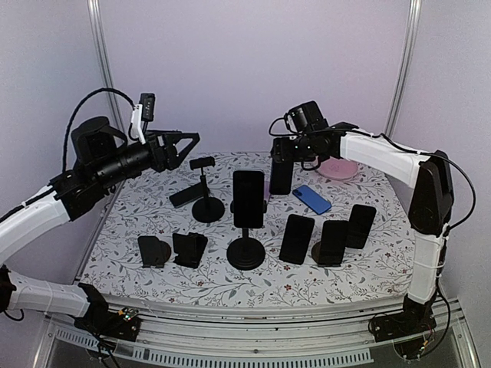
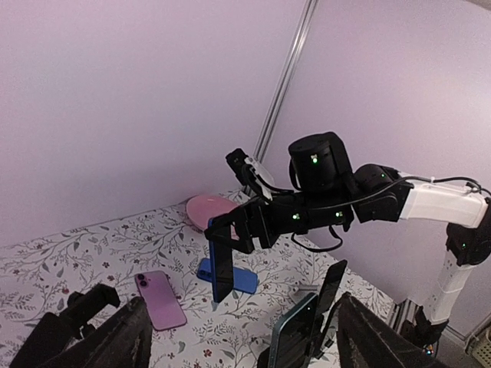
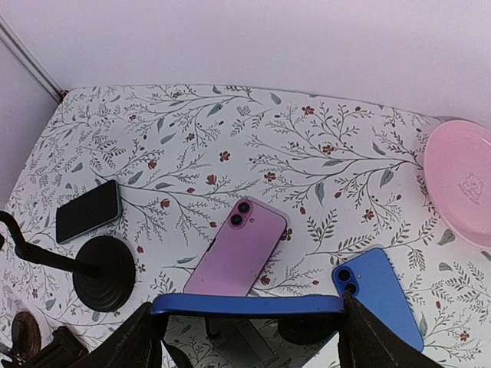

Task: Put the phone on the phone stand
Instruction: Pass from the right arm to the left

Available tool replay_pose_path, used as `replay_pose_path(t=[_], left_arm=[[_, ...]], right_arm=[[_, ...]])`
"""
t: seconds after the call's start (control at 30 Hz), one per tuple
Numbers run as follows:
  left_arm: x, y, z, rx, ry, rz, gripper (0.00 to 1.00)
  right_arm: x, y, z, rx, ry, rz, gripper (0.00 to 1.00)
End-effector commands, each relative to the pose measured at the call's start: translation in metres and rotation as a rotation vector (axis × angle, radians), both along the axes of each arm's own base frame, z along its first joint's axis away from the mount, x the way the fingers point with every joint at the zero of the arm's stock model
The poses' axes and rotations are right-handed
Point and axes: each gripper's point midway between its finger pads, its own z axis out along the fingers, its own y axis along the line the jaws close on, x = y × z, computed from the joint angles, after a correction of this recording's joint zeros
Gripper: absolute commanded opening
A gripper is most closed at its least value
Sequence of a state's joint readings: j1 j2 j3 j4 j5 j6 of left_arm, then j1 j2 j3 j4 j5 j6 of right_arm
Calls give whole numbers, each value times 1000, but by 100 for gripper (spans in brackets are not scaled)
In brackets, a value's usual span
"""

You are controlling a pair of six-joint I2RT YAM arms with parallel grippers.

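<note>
My right gripper [image 1: 282, 157] is shut on a blue-edged phone [image 1: 281, 176] and holds it upright above the back of the table. The wrist view shows its blue top edge [image 3: 247, 305] clamped between the two fingers [image 3: 130, 345]. In the left wrist view the same phone [image 2: 222, 264] hangs below the right gripper [image 2: 239, 230]. A black phone stand [image 1: 205, 192] with a bare clamp stands left of centre; its round base [image 3: 103, 272] shows in the right wrist view. My left gripper [image 1: 184, 146] is open and raised at the left, holding nothing.
A taller stand [image 1: 247, 230] carries a dark phone. Three phones [image 1: 332, 242] lean on stands at the right. Two low stands [image 1: 189, 249] sit front left. A purple phone [image 3: 238, 249], a blue phone [image 3: 376, 295], a black phone [image 3: 88, 211] and a pink plate [image 3: 460, 184] lie flat.
</note>
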State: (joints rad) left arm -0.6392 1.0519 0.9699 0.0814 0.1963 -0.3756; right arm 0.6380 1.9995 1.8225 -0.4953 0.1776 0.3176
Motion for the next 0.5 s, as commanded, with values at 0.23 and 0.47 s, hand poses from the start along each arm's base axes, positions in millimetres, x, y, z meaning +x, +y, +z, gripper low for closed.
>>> replay_pose_path(t=[0.23, 0.47], left_arm=[[56, -35, 17, 141, -74, 41, 69], [83, -66, 14, 213, -106, 0, 62]], right_arm=[[-10, -1, 168, 206, -343, -20, 62], [-27, 23, 213, 277, -422, 24, 62]])
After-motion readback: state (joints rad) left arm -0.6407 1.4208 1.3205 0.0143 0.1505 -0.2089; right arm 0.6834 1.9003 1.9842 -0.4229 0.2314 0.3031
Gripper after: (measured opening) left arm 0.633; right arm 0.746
